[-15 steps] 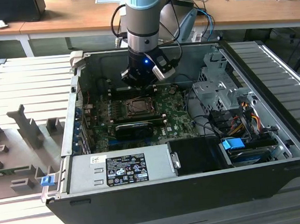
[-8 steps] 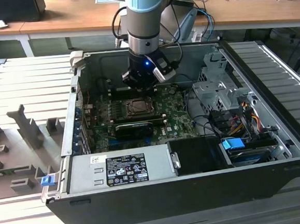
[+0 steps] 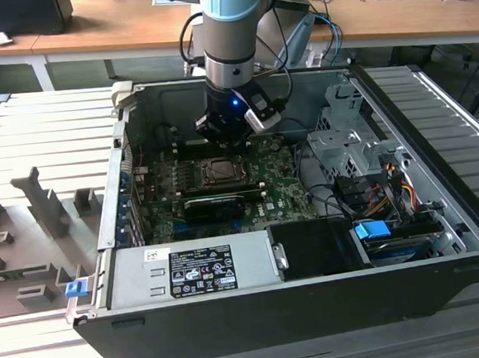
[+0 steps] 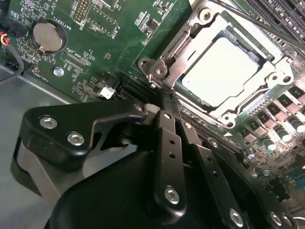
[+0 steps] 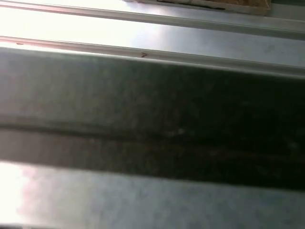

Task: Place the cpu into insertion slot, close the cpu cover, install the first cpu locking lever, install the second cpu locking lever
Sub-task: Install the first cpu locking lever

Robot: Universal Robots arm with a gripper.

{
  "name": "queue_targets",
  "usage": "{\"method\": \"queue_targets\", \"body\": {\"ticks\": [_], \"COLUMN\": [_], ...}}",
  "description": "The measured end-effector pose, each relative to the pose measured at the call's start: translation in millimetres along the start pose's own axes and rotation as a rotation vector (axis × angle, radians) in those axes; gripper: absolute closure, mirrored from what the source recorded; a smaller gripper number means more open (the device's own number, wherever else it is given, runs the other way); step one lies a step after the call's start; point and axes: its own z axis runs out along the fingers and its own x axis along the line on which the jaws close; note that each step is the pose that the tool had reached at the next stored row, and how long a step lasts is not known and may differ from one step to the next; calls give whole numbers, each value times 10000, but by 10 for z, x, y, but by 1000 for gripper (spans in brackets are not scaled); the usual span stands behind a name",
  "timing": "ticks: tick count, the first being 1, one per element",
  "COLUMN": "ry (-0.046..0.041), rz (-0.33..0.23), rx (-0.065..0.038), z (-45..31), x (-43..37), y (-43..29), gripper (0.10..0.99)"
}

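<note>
- The cpu [image 4: 220, 70] lies flat in the slot [image 4: 267, 47], its pale face showing through the window of the cover [image 4: 209, 28], which is down over it.
- It looks light, stiff and fragile: best handled by its edges, never pressed on the face.
- The gripper [image 4: 164, 98] has its fingers together, tips at the cover's hinge corner, just beside the cpu.
- In the exterior view the gripper [image 3: 229, 134] hangs close over the slot [image 3: 221, 171] inside the case [image 3: 435, 130].
</note>
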Motion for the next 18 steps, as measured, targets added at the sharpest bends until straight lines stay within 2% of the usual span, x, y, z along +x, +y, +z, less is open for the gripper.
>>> {"method": "queue_targets", "body": {"ticks": [5, 10, 18], "ry": [-1, 0, 0], "rz": [-1, -1, 0], "rx": [2, 2, -1], "z": [-5, -115, -124], "x": [-2, -3, 0], "y": [0, 11, -23], "gripper": [980, 980, 980]}}
